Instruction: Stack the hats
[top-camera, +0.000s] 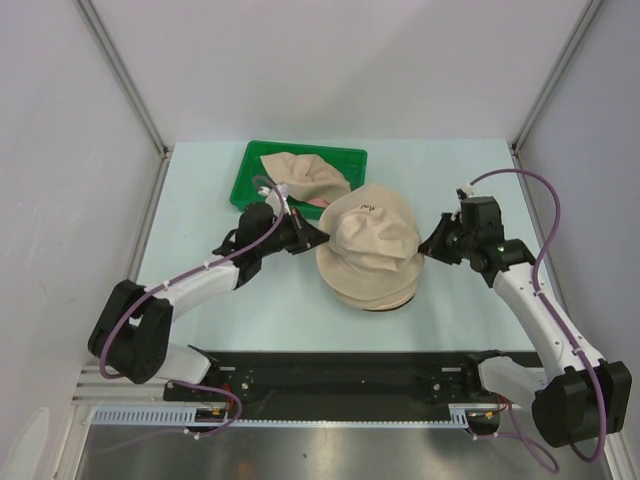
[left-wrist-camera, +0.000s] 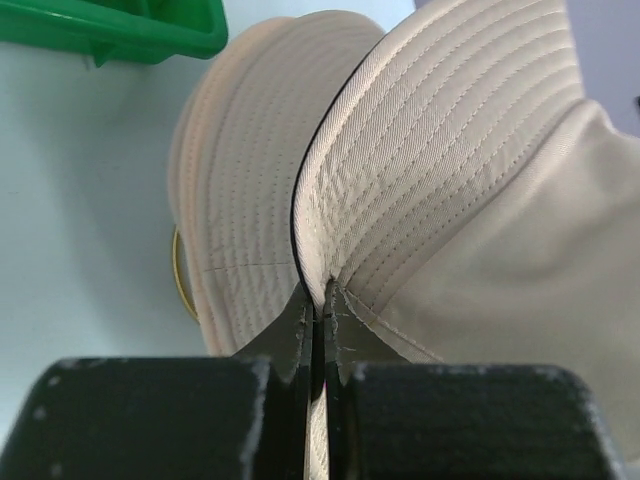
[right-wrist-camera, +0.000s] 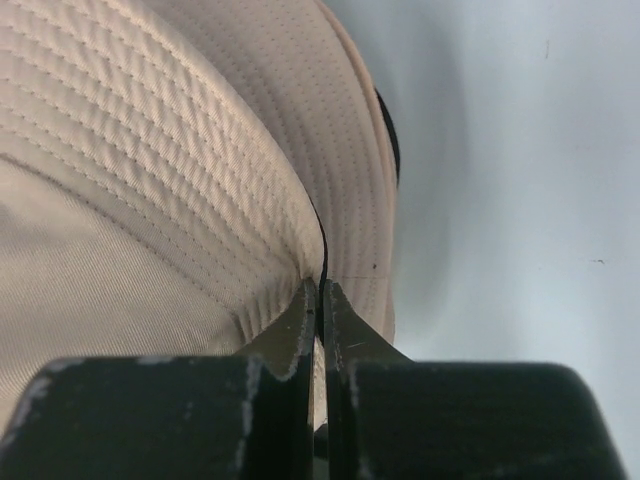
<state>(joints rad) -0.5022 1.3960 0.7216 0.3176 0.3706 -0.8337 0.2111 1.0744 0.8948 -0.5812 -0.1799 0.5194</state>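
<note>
A pale blue-green counter (top-camera: 200, 290) fills the middle of the overhead view, boxed in by plain white walls (top-camera: 330, 60) along the top and sides. Just right of centre sits a pile of hats (top-camera: 375, 292), beige, crowns up. The uppermost hat (top-camera: 372, 232) lies on it with its brim drawn out up and down the frame, so its long axis runs roughly back to front between the two arms. In the upper middle, a green tray (top-camera: 250, 175) holds one crumpled hat (top-camera: 310, 178) showing a little pink. The left pincer (left-wrist-camera: 318, 300) is clamped tight on the uppermost hat's left brim edge, and the right pincer (right-wrist-camera: 320, 300) is clamped the same way on the right edge. A sliver of gold ring (left-wrist-camera: 178, 270) peeks from under the pile.
</note>
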